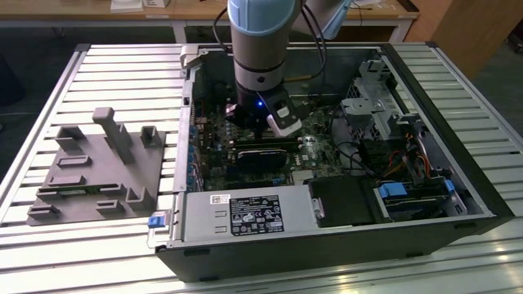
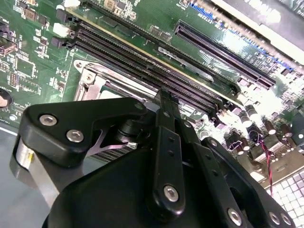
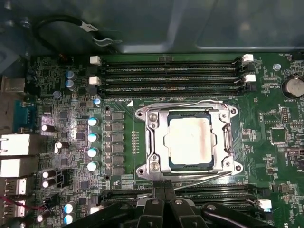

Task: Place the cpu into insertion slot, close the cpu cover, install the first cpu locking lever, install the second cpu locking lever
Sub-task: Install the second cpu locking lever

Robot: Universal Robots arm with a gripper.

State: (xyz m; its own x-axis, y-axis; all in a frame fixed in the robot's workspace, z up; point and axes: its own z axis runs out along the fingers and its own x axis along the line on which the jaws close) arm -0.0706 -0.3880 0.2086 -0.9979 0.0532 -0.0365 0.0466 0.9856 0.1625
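The jaws of the gripper [image 3: 164, 192] are pressed together with nothing between them, their black fingers [image 2: 166, 142] meeting in a narrow point that hovers just beside the near edge of the insertion slot [image 3: 189, 140]. In the first wrist view the tip sits at the socket's rim, close to a thin wire locking lever [image 3: 199, 179] that runs along that edge. The cpu [image 3: 189, 141] lies flat in the socket, silvery-tan top up, and the cpu cover [image 3: 152, 142] is down around it, its silver frame bordering the chip on all sides. A second wire lever [image 3: 178, 104] runs along the far edge of the socket.

Beyond that far edge lie the long black memory slots [image 3: 171, 76] with white end clips, just beside the socket; another bank of slots [image 3: 213, 192] flanks the near edge, under the fingers. To one side stands a row of blue-topped capacitors [image 3: 93, 145], near the frame. Room around the socket is tight.

In the exterior view the arm [image 1: 257, 55] reaches straight down into the open computer case [image 1: 327, 245], whose walls ring the motherboard [image 1: 323, 150]. The case lies on a slatted metal table [image 1: 122, 79], with a grey fixture block [image 1: 98, 174] well apart at the exterior view's left.
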